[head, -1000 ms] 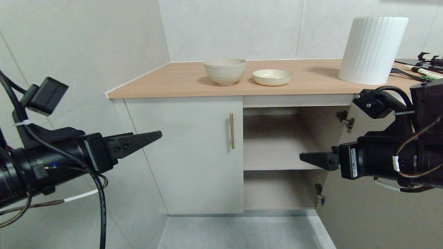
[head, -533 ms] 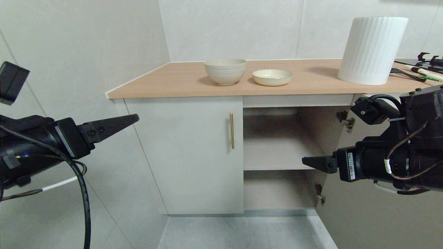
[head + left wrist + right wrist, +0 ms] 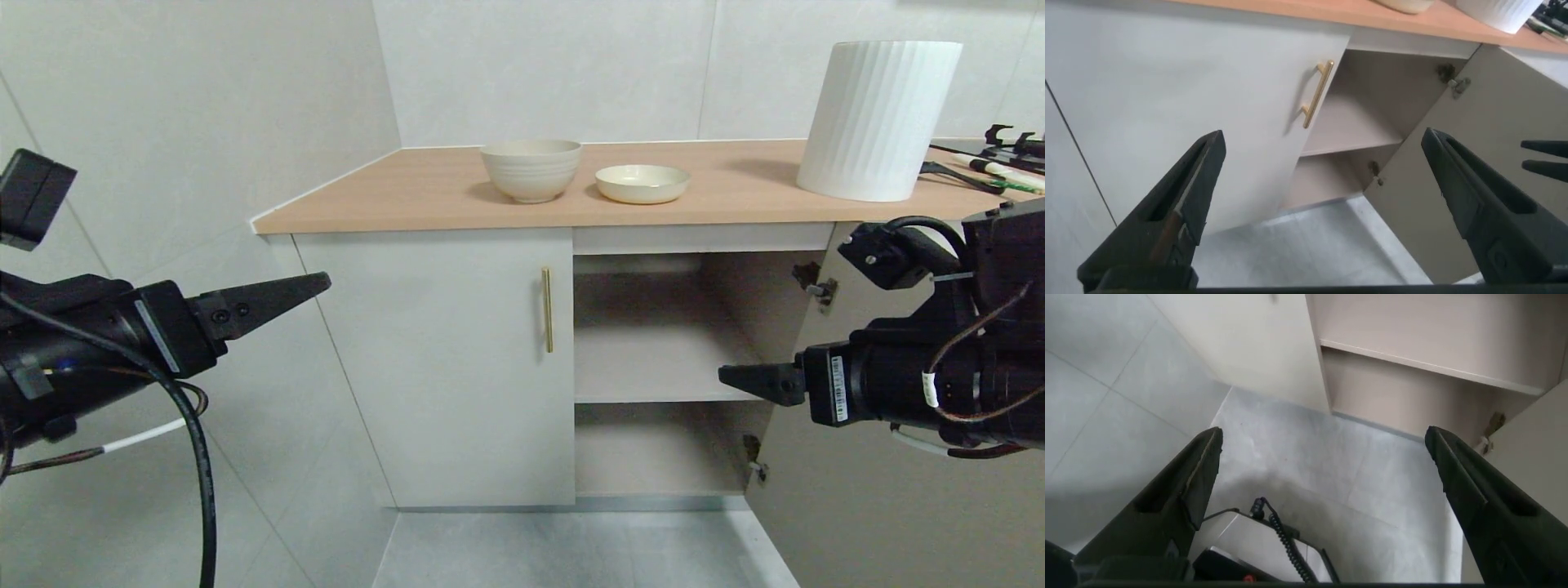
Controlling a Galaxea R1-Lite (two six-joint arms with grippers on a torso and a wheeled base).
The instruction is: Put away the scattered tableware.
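Wood-topped counter (image 3: 408, 196) runs across the upper half of the head view, and on it, at upper centre, stand the ribbed bowl (image 3: 531, 169) and the shallow cream dish (image 3: 642, 182), just beside each other and apart. Neither has been touched. A tall white fluted container (image 3: 878, 118) stands at the upper right.

Below, the cabinet's right door (image 3: 857, 490) hangs open on bare shelves (image 3: 653, 376). The left door (image 3: 441, 367), with its brass handle (image 3: 546, 309), is closed.

Over the last second the left gripper (image 3: 322, 282) drew back toward the left edge of the frame and rose a little; for the last half of that second it has hardly stirred. The right gripper (image 3: 727, 376) edged slightly toward the right edge, and sits at mid-right in front of the open compartment. The wrist views show both sets of fingers (image 3: 1200, 175) spread wide with nothing between them.

I judge that the storage space is ready and both arms have pulled clear of the cabinet. The likely next step is to raise an arm to the counter for the bowl or the dish. Both pieces have yet to be put away.
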